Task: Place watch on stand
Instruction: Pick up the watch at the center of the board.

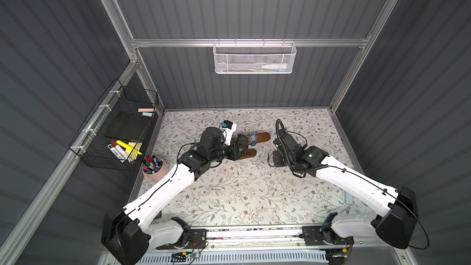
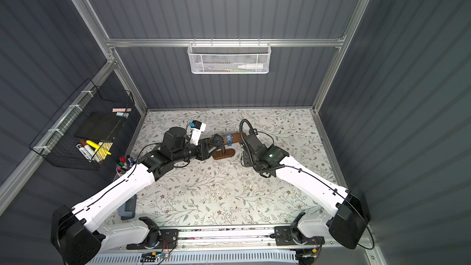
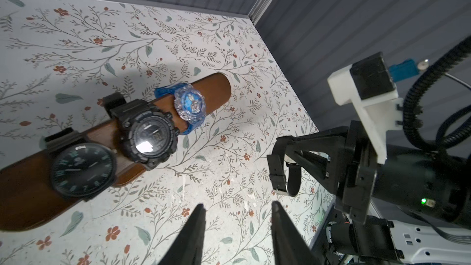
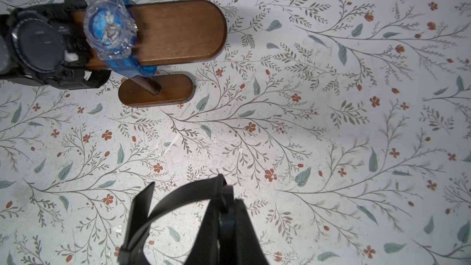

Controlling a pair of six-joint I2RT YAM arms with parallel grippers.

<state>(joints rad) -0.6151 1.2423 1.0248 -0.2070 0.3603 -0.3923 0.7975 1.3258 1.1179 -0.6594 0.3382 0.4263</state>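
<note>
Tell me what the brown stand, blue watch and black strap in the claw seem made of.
The stand looks like dark-stained wood with a low sheen: grain streaks run along its bar. The blue watch seems glossy translucent plastic, with crinkly glints around its face; faceted case or clear wrap, I cannot tell. The black strap looks matte and flexible, curving in a loop: leather or rubber, unclear.

The counter (image 1: 237,200) is a flat surface covered by a pale sheet printed with grey twigs, teal leaves and small red flowers; the covering shows light scuffs just in front of the stand (image 4: 178,31). The stand rests on the counter by its oval base alone, upright, towards the rear. A pink cup of markers (image 1: 155,172) stands well to the left of the stand at the counter's edge, and a grey-blue block (image 2: 127,209) lies further forward along that same edge.
</note>
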